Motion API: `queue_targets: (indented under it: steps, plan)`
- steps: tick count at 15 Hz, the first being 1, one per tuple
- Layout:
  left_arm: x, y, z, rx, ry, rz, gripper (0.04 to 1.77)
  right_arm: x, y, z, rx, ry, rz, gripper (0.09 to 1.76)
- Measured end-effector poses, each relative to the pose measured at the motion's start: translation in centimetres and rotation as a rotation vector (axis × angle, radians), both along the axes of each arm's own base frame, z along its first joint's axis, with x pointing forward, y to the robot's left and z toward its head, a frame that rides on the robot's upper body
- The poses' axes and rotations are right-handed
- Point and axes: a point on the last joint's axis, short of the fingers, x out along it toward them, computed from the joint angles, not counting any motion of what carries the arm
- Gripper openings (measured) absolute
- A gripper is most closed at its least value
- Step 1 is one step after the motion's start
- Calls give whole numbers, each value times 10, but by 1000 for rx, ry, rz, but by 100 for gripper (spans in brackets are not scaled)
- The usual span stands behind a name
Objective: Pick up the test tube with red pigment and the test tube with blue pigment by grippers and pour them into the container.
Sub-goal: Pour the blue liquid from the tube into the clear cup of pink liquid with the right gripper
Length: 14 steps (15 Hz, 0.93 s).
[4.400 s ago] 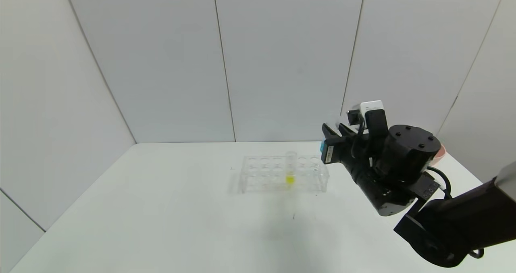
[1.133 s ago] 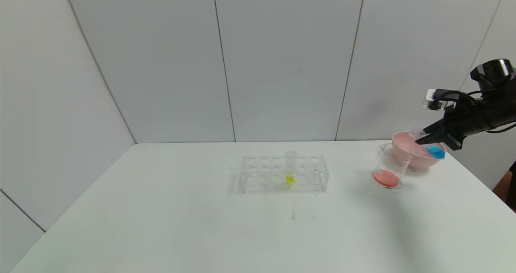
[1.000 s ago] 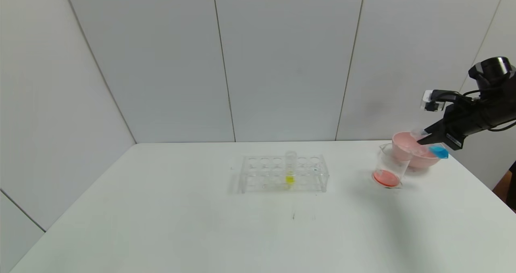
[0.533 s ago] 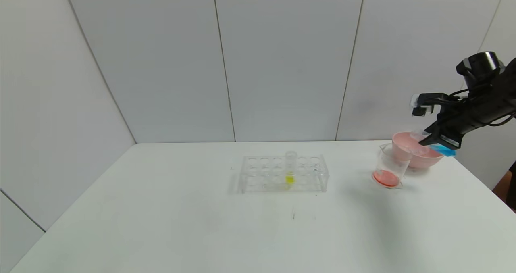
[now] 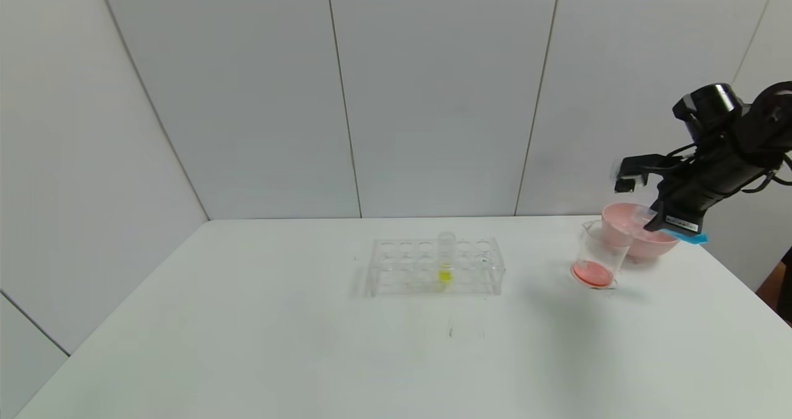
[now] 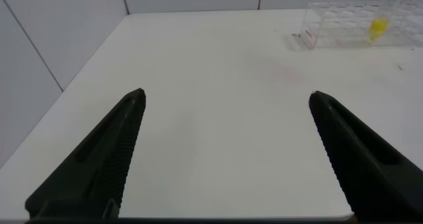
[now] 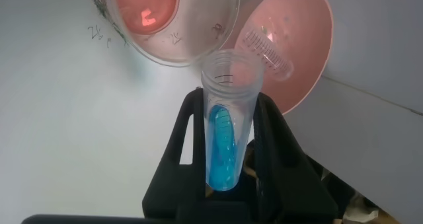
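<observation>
The right end effector (image 5: 657,220), clenched on the test tube with blue pigment (image 7: 227,128), holds it tilted over the pink bowl (image 5: 649,246), mouth aimed left; the container (image 5: 599,255) stands just left and nearer.

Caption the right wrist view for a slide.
Right gripper tilts the blue tube toward the beaker holding red liquid.

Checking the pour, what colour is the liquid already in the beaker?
Orange-red, pooled at the bottom of the beaker; clearest in the right wrist view.

place: lab | signs: test-tube rack (image 5: 435,266), beaker (image 5: 599,253), white table (image 5: 247,332)
</observation>
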Motion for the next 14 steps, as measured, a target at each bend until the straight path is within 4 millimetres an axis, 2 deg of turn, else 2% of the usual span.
queue_targets:
  steps: [6, 14]
  plan:
    - [0, 0, 0, 0, 0, 0, 176, 4, 13, -11, -49, 46, -2, 49]
    - [0, 0, 0, 0, 0, 0, 176, 6, 24, -11, -122, 26, -18, 49]
